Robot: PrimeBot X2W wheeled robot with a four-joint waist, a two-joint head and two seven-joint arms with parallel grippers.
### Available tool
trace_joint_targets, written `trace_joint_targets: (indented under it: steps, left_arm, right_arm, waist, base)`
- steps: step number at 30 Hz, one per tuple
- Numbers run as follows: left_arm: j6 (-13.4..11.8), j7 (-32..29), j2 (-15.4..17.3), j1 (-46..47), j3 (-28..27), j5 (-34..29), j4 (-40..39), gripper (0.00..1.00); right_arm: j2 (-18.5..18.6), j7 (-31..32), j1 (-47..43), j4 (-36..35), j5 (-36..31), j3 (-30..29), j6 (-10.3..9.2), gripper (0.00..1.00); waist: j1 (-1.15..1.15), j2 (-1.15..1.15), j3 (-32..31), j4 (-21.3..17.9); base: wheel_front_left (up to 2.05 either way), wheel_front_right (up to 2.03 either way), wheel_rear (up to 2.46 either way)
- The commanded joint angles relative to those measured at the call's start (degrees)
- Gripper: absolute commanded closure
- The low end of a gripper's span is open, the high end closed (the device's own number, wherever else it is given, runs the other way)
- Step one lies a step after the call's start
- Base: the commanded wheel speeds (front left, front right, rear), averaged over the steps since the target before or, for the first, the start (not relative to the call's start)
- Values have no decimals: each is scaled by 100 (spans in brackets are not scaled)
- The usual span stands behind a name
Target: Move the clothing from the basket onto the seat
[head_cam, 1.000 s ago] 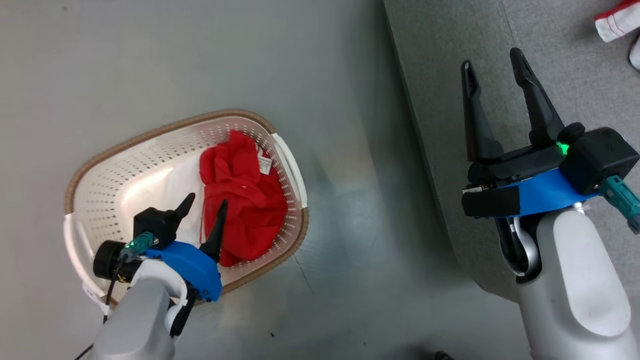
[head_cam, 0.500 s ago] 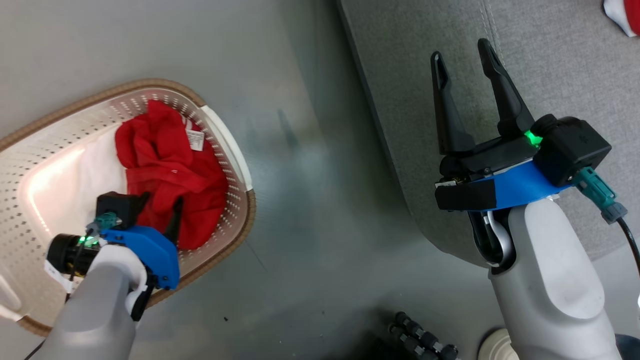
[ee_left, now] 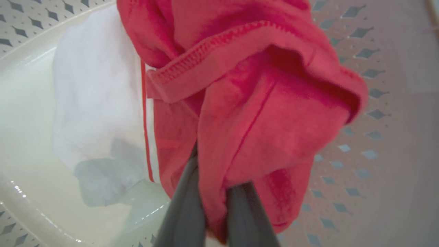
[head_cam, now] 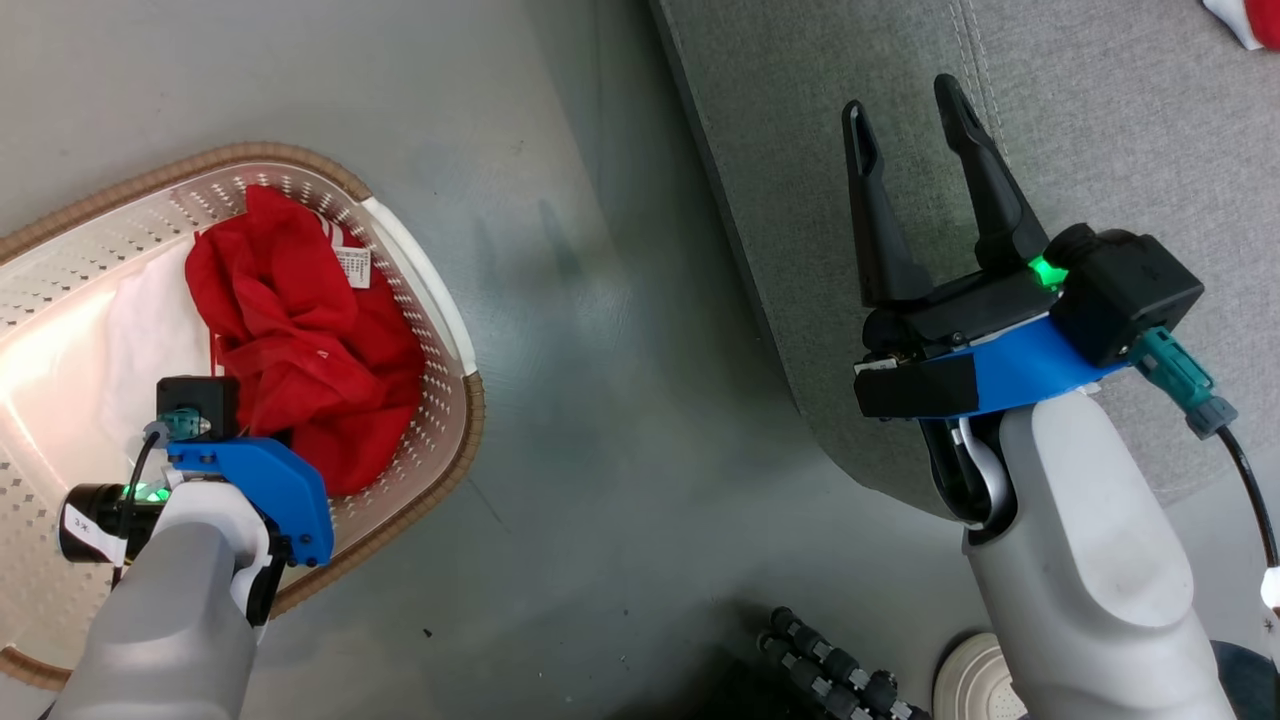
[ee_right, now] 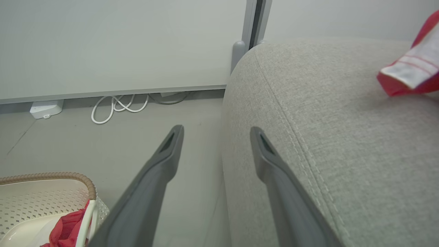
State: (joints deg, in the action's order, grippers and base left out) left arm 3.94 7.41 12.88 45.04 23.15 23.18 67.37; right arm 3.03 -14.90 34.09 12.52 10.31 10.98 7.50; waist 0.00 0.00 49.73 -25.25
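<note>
Both sides accounted for: left pincer [ee_left: 217, 193] is down in the basket [head_cam: 200, 165], clamped on the red clothing [head_cam: 290, 330] piled there; right pincer [head_cam: 903, 98] hangs spread wide by the seat [head_cam: 1100, 150] edge.

Soft cloth clothing [head_cam: 300, 340], glossy plastic basket [head_cam: 440, 400]

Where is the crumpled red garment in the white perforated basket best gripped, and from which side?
Take a fold at the robot-side edge of the red fabric garment, from above, where the left gripper is shut on it: the wall of the cream perforated basket crowds the other side.
</note>
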Motion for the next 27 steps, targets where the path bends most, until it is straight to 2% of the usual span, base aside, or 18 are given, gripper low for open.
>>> trace_joint_targets:
  steps: [1, 9, 15, 27]
  left_arm:
    - [19, 28, 7, 88, 16, 25, 30, 100]
    - [97, 142, -77, 78, 16, 132, 189, 100]
    - [156, 212, -252, -62, 29, 243, 309, 100]
    - [312, 578, -744, -641, 279, 329, 405, 100]
  right_arm:
    - [-23, -22, 112, 22, 25, 20, -2, 0]
    - [-23, -31, 115, 112, 11, 32, -2, 0]
    - [-22, -26, 59, 241, -18, 83, -2, 0]
    - [36, 101, -554, 798, -338, 50, -2, 0]
  waist:
    - [0, 0, -8, 5]
    - [0, 0, -138, 72]
    - [0, 0, -542, 228]
    - [0, 0, -2554, 965]
  base:
    - [0, 0, 0]
    - [0, 0, 0]
    - [0, 0, 0]
    - [0, 0, 0]
